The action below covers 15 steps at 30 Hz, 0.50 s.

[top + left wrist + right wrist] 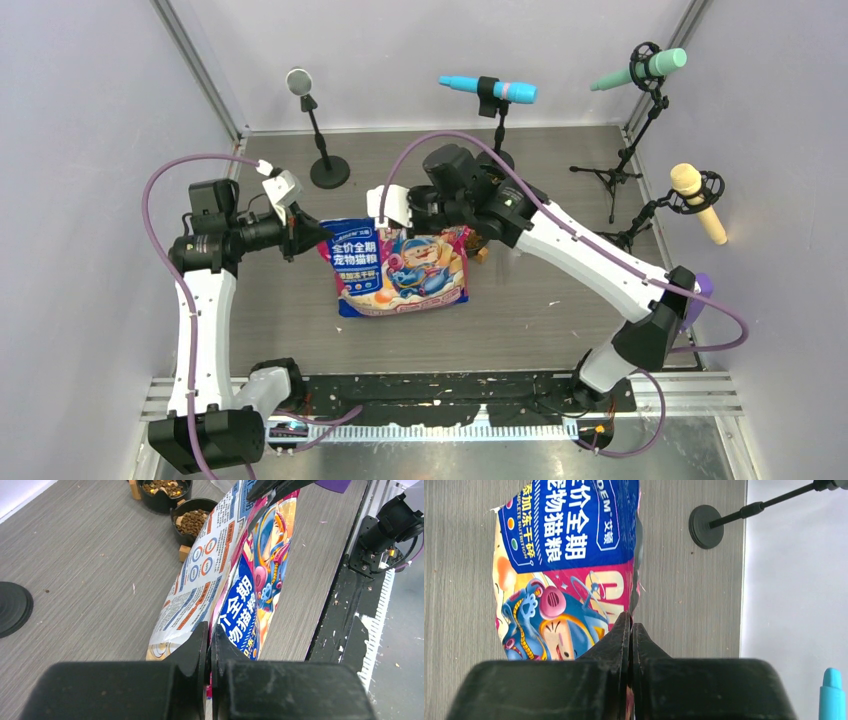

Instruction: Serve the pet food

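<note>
The pink-and-blue pet food bag (400,268) hangs lifted over the table's middle, held at its left top corner and the middle of its top edge. My left gripper (322,234) is shut on its left top corner; in the left wrist view the bag (240,570) runs away from the closed gripper (210,635). My right gripper (462,232) is shut on the middle of the top edge; the right wrist view shows the bag (564,570) pinched at the gripper (630,625). Two black bowls with brown kibble (192,521) stand beyond the bag: one (196,516) nearer, one (164,491) farther.
Several microphone stands ring the back: a round black base (329,172) behind the left gripper, a blue mic (490,89), a green mic (640,68), a yellow mic (698,200). A black rail (450,390) runs along the near edge. A tan bowl foot (184,553) shows by the bag.
</note>
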Available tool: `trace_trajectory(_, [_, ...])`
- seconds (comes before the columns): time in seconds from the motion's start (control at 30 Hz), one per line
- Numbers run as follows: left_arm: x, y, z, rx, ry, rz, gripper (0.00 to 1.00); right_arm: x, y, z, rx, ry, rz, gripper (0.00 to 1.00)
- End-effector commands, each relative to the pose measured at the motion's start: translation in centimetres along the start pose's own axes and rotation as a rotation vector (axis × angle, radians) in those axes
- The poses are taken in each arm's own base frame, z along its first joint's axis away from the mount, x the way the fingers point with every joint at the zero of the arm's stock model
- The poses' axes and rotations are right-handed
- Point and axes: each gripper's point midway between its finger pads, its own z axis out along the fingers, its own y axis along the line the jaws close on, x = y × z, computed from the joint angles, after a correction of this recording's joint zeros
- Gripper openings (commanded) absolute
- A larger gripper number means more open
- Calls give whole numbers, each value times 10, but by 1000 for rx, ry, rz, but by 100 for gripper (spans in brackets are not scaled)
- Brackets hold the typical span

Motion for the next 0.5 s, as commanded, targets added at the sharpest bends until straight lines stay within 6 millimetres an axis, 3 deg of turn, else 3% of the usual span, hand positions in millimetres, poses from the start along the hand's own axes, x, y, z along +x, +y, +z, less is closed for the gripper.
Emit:
trace_trajectory(0.0, [11, 27, -12, -153, 66, 8, 0, 104, -36, -80, 197, 419, 41, 5])
trace_trajectory(0.47, [13, 32, -13, -174, 79, 9, 0, 138, -46, -130, 325, 546, -9, 5])
